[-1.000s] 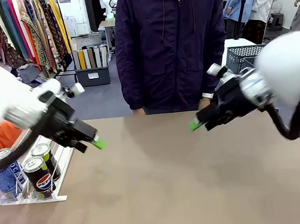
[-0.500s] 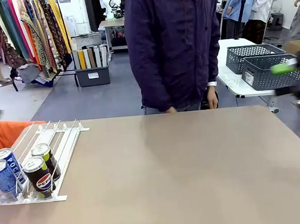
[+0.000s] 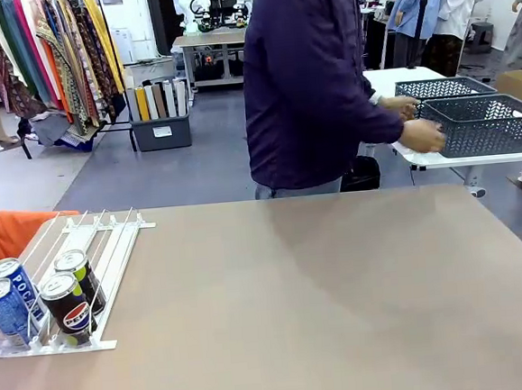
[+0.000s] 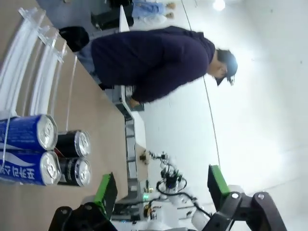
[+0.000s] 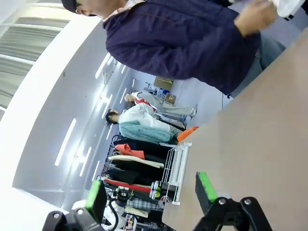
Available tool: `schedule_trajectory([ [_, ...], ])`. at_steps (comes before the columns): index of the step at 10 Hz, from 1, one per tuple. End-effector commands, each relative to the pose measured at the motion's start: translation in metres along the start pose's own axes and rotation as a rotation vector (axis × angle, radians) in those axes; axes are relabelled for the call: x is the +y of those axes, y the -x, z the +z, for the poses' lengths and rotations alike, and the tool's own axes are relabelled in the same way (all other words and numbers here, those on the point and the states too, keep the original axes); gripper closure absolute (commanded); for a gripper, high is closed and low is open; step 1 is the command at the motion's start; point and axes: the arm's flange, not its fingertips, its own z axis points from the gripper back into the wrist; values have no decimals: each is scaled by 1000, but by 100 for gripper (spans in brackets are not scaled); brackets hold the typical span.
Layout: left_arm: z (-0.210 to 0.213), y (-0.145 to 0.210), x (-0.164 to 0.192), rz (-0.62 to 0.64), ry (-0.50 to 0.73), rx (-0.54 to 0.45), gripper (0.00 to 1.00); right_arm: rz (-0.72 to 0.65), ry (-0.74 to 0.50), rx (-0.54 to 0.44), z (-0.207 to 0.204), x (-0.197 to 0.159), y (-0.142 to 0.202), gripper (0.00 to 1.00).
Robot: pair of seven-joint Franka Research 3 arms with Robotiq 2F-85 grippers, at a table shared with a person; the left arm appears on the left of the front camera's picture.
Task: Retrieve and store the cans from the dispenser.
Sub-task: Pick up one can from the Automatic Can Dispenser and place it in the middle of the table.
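**Cans [image 3: 66, 308] sat in dispenser [image 3: 120, 247], jaws empty**

We saw four cans, two black and two blue, upright at the white dispenser's front lip. The left gripper [image 4: 162, 186] and right gripper [image 5: 150, 192] stood wide open, holding and touching nothing. The cans lay well apart from both, and the right wrist view showed the dispenser far off.

The dispenser [image 3: 102, 239] lies on the table's [image 3: 323, 298] left side. At its front end stand two Pocari Sweat cans [image 3: 6, 305] and, right of them, two Pepsi cans [image 3: 68, 309]. Behind the far edge a person [image 3: 311, 83] reaches right, hands on a basket [image 3: 486, 123] on a side table [image 3: 380, 82].
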Motion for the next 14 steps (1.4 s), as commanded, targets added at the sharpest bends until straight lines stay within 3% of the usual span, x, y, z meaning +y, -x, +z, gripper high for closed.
schedule_trajectory([
  [1, 1, 8, -9, -30, -1, 42, 0, 8, 5, 8, -4, 21, -2, 0],
  [8, -2, 6, -8, -7, 1, 34, 0, 8, 5, 8, -4, 21, -2, 0],
  [9, -21, 18, -17, -106, -107, 201, 0, 8, 5, 8, -4, 21, -2, 0],
  [10, -45, 25, -36, -168, -246, 305, 0, 8, 5, 8, -4, 21, -2, 0],
  [11, -79, 36, -58, -239, -438, 428, 0, 8, 5, 8, -4, 21, -2, 0],
  [12, -123, 51, -76, -325, -743, 535, 0, 8, 5, 8, -4, 21, -2, 0],
  [14, -184, 63, -88, -390, -1132, 547, 0, 8, 5, 8, -4, 21, -2, 0],
])
